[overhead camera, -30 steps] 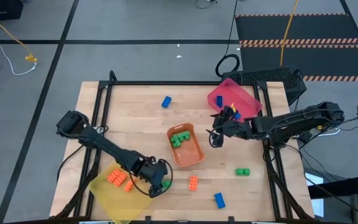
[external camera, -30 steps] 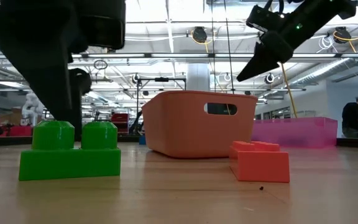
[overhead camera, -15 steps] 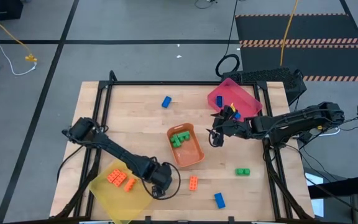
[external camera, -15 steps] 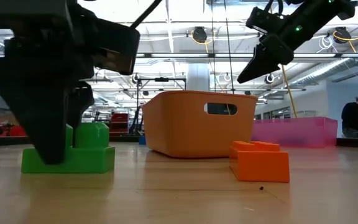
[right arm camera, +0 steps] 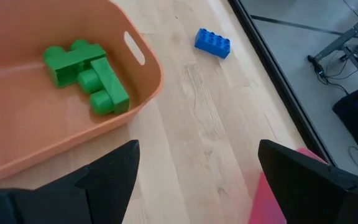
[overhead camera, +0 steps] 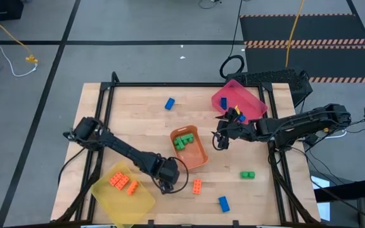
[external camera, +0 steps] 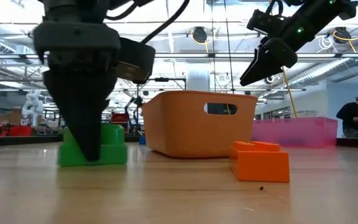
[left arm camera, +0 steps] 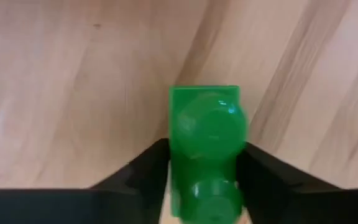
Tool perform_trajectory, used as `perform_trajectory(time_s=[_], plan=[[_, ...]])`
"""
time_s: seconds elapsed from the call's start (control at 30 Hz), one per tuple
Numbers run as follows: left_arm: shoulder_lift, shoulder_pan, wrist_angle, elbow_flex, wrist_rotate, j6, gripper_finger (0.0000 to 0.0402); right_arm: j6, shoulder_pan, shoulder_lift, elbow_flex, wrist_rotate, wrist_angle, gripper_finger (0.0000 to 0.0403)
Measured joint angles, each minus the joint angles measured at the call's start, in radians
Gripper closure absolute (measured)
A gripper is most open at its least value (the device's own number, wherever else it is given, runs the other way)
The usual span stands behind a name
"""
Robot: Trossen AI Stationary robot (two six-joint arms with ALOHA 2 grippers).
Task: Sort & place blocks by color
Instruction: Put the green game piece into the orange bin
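My left gripper (overhead camera: 165,183) is down at the table near its near edge, shut on a green block (left arm camera: 205,134), which also shows in the low view (external camera: 112,148). My right gripper (overhead camera: 219,140) hangs open above the table between the orange tray (overhead camera: 198,158) and the pink tray (overhead camera: 243,104); in its wrist view (right arm camera: 194,180) it touches nothing. Green blocks (right arm camera: 86,71) lie in the orange tray. Orange blocks (overhead camera: 122,182) lie in the yellow tray (overhead camera: 138,201). My left gripper pinches the green block between its two fingers (left arm camera: 145,171), one on each long side (left arm camera: 179,155). The fingers come from above, pointing down. The block's base rests flat on the table (external camera: 101,163), studs up.
Loose on the table are a blue block (overhead camera: 169,103) toward the far edge, an orange block (overhead camera: 197,185), a blue block (overhead camera: 224,202) and a green block (overhead camera: 247,174) toward the near right. A blue block (overhead camera: 224,102) lies in the pink tray. A person (external camera: 355,118) stands far behind.
My left gripper has turned about its wrist, come down over the green block and closed around it. The block has turned about on the table and slid a little toward the orange tray, staying on the wood. My right gripper has kept still.
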Motion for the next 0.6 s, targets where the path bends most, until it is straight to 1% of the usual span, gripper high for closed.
perform_trajectory(time_s=[0.03, 0.07, 0.2, 0.23, 0.37, 0.43, 0.53, 0.6], plan=[[0.0, 0.005, 0.002, 0.001, -0.001, 0.007, 0.0261, -0.002, 0.0, 0.0, 0.0, 0.003, 0.0, 0.0081], [0.0, 0.012, 0.004, 0.001, 0.011, 0.017, 0.0269, -0.006, 0.0, 0.0, 0.0, 0.009, 0.0, 0.0081], [0.001, 0.028, -0.014, 0.013, 0.079, 0.058, 0.0268, -0.014, 0.0, 0.0, 0.0, 0.063, 0.0, 0.0081], [0.004, 0.03, -0.033, 0.027, 0.089, 0.068, 0.0268, -0.014, 0.0, 0.0, 0.0, 0.077, 0.001, 0.0081], [0.008, 0.028, -0.16, 0.119, 0.107, 0.115, 0.0268, -0.014, 0.0, 0.0, 0.0, 0.079, 0.001, 0.0081], [0.005, 0.028, -0.224, 0.176, 0.097, 0.14, 0.0268, -0.014, 0.0, 0.0, 0.0, 0.078, 0.0, 0.0081], [0.005, 0.033, -0.347, 0.268, 0.042, 0.186, 0.0268, -0.021, 0.0, 0.0, 0.0, 0.08, 0.002, 0.0081], [0.004, 0.044, -0.402, 0.327, 0.004, 0.214, 0.0268, -0.041, 0.0, 0.0, 0.0, 0.108, 0.021, 0.0081]])
